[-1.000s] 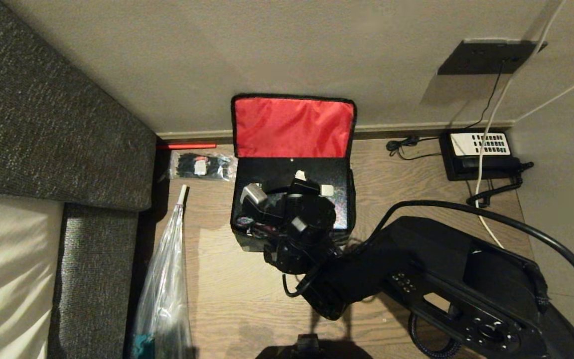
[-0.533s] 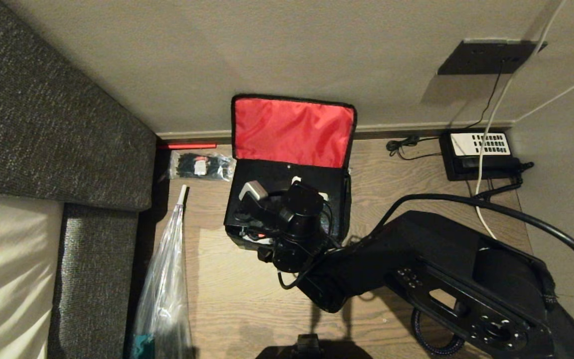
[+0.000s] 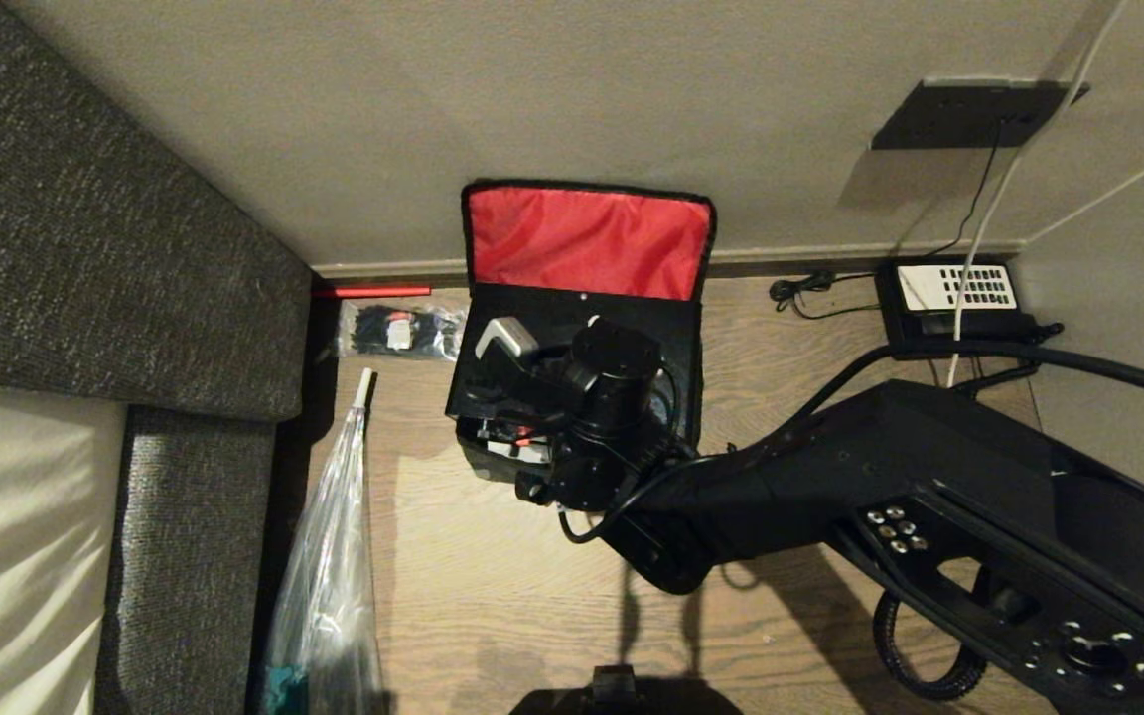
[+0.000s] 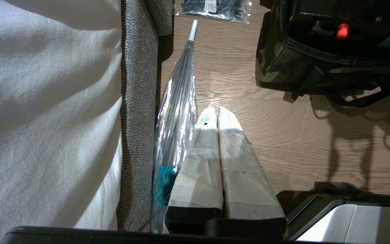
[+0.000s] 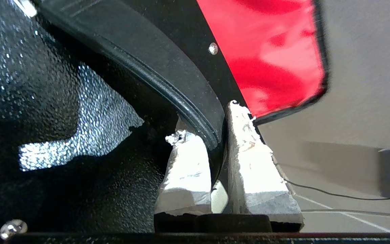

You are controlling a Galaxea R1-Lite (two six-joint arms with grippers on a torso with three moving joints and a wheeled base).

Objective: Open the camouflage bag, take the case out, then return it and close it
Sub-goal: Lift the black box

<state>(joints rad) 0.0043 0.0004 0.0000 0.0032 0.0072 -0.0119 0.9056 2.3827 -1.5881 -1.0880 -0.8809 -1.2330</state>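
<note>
The boxy green-brown-black camouflage fabric bag (image 3: 582, 328) stands on the wood-grain floor against the wall, its red-lined lid (image 3: 587, 241) thrown back and leaning upright on the wall. The flat black rectangular hard case (image 3: 552, 333) sits partly within the bag, tilted. The right gripper (image 5: 215, 142) is clenched on the case's black strap handle (image 5: 168, 84), one taped finger on each side of the strap. The left gripper (image 4: 217, 113) hangs idle over the floor beside a clear plastic sleeve (image 4: 178, 101), its fingers pressed together on nothing. In judgement, the case is rigid and fairly heavy, with a pebbled finish; held by its flexible strap alone it is likely to swing and tip, so a grip at the strap's middle is advisable, with a straight lift clear of the soft bag walls, which may drag along. The arm hides most of the case in the head view; the bag's zipper and the strap's ends cannot be made out.
</note>
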